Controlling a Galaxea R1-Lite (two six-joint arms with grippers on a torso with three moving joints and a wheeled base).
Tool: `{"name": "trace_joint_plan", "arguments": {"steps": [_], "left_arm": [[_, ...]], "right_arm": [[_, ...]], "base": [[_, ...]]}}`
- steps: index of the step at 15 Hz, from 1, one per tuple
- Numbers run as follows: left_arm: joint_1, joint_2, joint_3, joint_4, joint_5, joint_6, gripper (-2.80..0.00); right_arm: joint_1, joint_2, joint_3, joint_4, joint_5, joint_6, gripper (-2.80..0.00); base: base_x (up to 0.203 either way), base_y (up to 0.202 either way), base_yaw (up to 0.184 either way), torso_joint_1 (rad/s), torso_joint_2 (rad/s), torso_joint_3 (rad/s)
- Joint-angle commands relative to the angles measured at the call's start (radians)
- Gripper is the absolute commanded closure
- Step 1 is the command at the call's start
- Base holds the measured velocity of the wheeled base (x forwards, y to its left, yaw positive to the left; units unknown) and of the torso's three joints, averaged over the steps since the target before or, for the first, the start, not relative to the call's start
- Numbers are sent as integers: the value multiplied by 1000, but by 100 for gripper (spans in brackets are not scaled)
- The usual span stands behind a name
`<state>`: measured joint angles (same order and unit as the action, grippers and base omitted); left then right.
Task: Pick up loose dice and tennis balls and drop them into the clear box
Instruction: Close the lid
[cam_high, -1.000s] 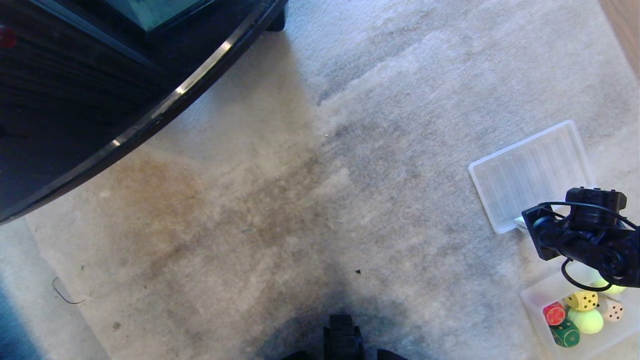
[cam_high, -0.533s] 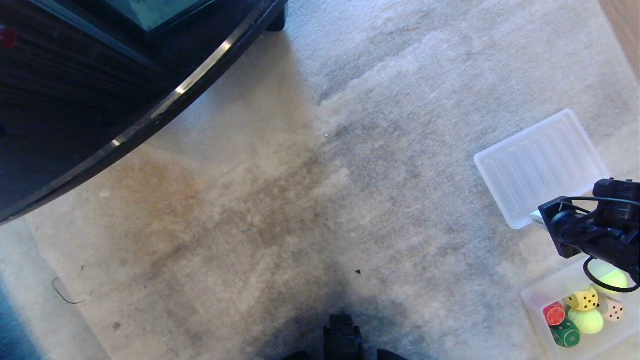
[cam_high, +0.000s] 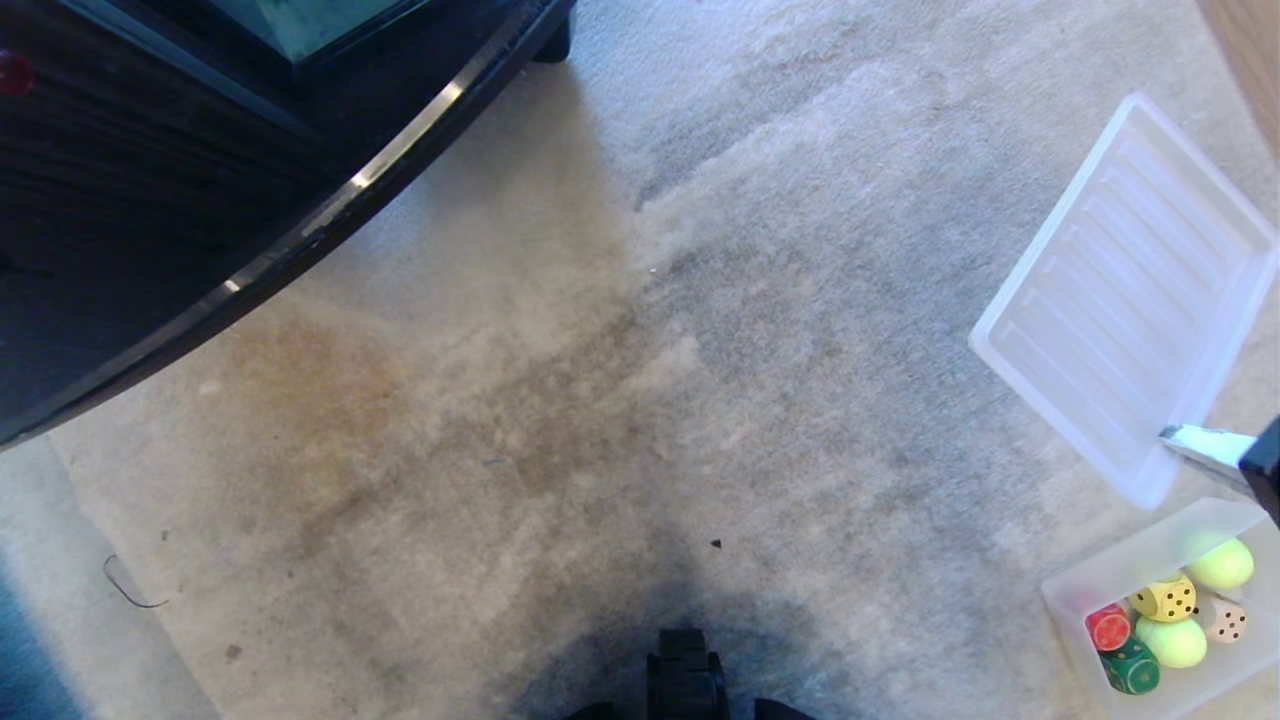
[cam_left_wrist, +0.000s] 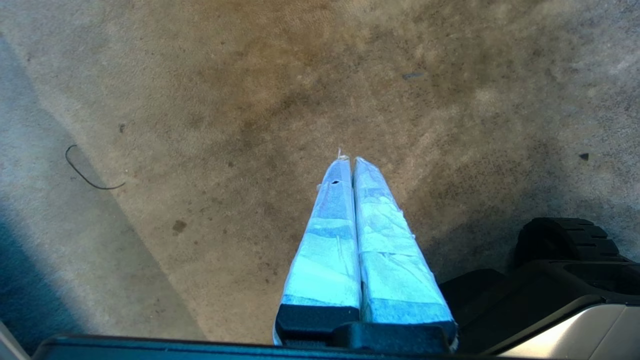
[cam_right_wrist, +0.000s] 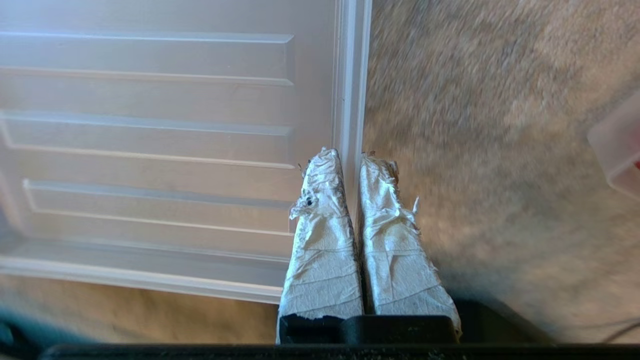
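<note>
- We see the right gripper (cam_right_wrist: 350, 165) pinching the rim of the ribbed clear tray (cam_high: 1130, 290), fingers clamped on it at the carpet's (cam_high: 620, 400) right edge.
- The clear box (cam_high: 1065, 590) sits just below it, holding the dice (cam_high: 1165, 600) and tennis balls (cam_high: 1172, 642).
- The left gripper (cam_left_wrist: 347, 162) hangs over carpet, fingers pressed together, empty.

A pale grey-beige carpet (cam_high: 700, 300) covers the floor, with a brownish stain (cam_high: 310, 380) on its left part and darker grey streaks running diagonally through the middle. A glossy black curved-edge piece of furniture (cam_high: 150, 200) fills the upper left corner, its rim catching bright highlights. A strip of wooden flooring (cam_high: 1250, 60) shows at the upper right corner. A thin dark curved wire (cam_high: 130, 585) lies on the carpet at lower left.
</note>
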<state>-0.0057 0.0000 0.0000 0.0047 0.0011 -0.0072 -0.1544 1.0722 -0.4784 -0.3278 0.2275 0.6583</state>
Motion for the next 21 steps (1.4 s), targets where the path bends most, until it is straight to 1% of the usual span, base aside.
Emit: {"name": "trace_joint_plan", "arguments": {"steps": [1,2,3,4,5,6,7,8,9,11,13,15,21], "left_arm": [[0,0,0,0,0,0,0],[0,0,0,0,0,0,0],[0,0,0,0,0,0,0],[0,0,0,0,0,0,0],[0,0,0,0,0,0,0],[0,0,0,0,0,0,0],[0,0,0,0,0,0,0],[0,0,0,0,0,0,0],[0,0,0,0,0,0,0],[0,0,0,0,0,0,0],[0,0,0,0,0,0,0],[0,0,0,0,0,0,0],[0,0,0,0,0,0,0]], "right_arm": [[51,-419,34,270,30,-98,0],[65,-522,66,372,34,-166,0],[79,-613,109,438,28,-223,0],[93,-700,162,489,20,-284,0],[104,-773,220,529,8,-374,0],[118,-826,279,555,-27,-485,0],[138,-860,314,570,-105,-553,0],[151,-878,336,569,-186,-608,0],[152,-919,363,547,-217,-642,0],[150,-1007,419,473,-237,-665,0],[153,-1075,428,457,-237,-666,0],[154,-1074,431,452,-237,-654,0],[154,-1074,432,451,-241,-654,0]], "base": [[0,0,0,0,0,0],[0,0,0,0,0,0],[0,0,0,0,0,0],[0,0,0,0,0,0],[0,0,0,0,0,0],[0,0,0,0,0,0],[0,0,0,0,0,0],[0,0,0,0,0,0],[0,0,0,0,0,0],[0,0,0,0,0,0],[0,0,0,0,0,0],[0,0,0,0,0,0],[0,0,0,0,0,0]]}}
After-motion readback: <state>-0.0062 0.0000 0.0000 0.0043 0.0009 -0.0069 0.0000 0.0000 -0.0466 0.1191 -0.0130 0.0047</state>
